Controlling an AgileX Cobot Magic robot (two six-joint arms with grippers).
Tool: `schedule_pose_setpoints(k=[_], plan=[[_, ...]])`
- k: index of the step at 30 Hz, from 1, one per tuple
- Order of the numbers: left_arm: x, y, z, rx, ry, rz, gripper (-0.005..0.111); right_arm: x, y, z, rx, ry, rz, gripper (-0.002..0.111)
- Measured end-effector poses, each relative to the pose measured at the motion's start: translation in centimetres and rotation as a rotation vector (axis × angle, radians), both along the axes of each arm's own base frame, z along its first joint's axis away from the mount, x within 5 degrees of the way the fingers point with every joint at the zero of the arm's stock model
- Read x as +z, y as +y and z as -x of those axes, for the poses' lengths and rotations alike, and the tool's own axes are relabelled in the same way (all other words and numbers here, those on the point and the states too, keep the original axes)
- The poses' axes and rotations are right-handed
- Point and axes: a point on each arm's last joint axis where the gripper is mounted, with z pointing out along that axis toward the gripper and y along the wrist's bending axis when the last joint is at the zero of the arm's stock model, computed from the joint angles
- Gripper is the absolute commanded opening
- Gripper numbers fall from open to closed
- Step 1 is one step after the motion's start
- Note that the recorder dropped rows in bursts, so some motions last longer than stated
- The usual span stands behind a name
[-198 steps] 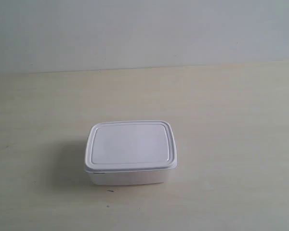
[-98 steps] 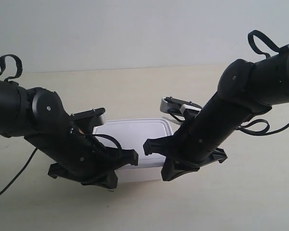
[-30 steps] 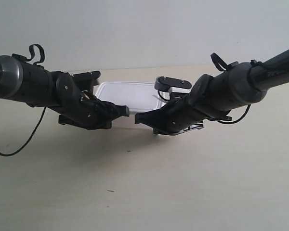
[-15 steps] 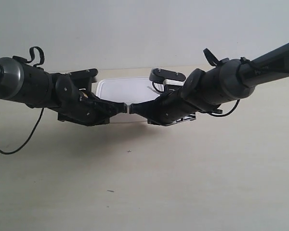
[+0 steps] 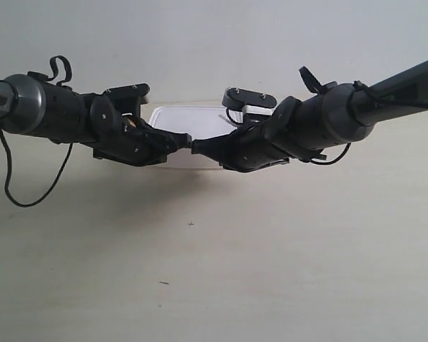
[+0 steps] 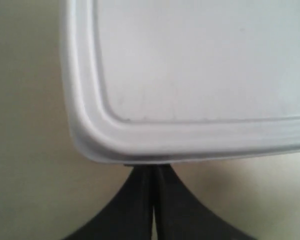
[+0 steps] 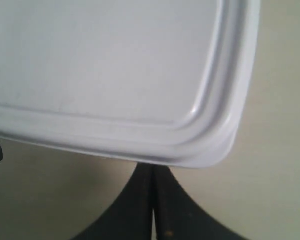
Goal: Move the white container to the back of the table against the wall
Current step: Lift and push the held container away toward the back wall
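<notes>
Jaws closed, the left gripper (image 6: 152,172) and right gripper (image 7: 152,172) each touch the side of the white container (image 5: 190,118)

One white container (image 5: 189,117), one table (image 5: 271,271), one wall (image 5: 200,43) — and two black arms (image 5: 53,114) (image 5: 328,117).

Table (image 5: 285,271), my work surface: pale beige wood-grain top, running back to the wall (image 5: 200,43). On it: one white container (image 5: 189,119), lidded, near the far edge; tiny dark specks (image 5: 191,224) nearer the front.
</notes>
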Motion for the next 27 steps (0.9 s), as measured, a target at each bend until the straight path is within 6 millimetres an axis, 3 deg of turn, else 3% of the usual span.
schedule_pose_setpoints(k=[27], plan=[[-0.6,0.3,-4.7,-0.01,-0.053,-0.014,0.0,-1.1,0.2,-4.5,-0.04,-0.073,-0.025,0.0]])
